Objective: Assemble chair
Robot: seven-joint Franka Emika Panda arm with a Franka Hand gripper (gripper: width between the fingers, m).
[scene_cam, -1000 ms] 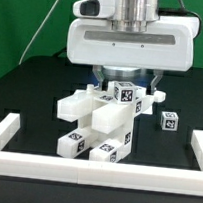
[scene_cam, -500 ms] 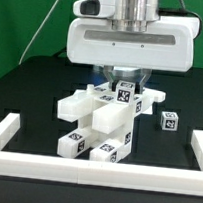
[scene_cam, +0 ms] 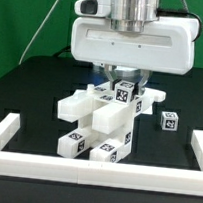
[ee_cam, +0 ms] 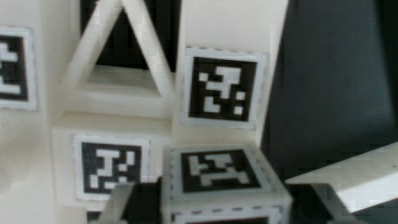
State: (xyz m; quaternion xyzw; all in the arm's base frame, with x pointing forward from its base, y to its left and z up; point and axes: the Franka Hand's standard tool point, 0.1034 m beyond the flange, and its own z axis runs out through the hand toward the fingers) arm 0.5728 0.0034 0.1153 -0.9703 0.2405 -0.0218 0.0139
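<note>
I have the gripper low over the half-built chair, which sits as a cluster of joined white parts in the middle of the black table, right up against the front border rail. In the wrist view a tagged block sits between two dark shapes that I take for my fingers, just beside the cross-braced piece. The jaws are closed on that block, gripping it by its sides. I judge this is the screwing of one small tagged block into the assembly, mid-task. One small tagged part lies loose toward the exterior view's right. Next I need a steady turn of the block, without tipping the stack.
</note>
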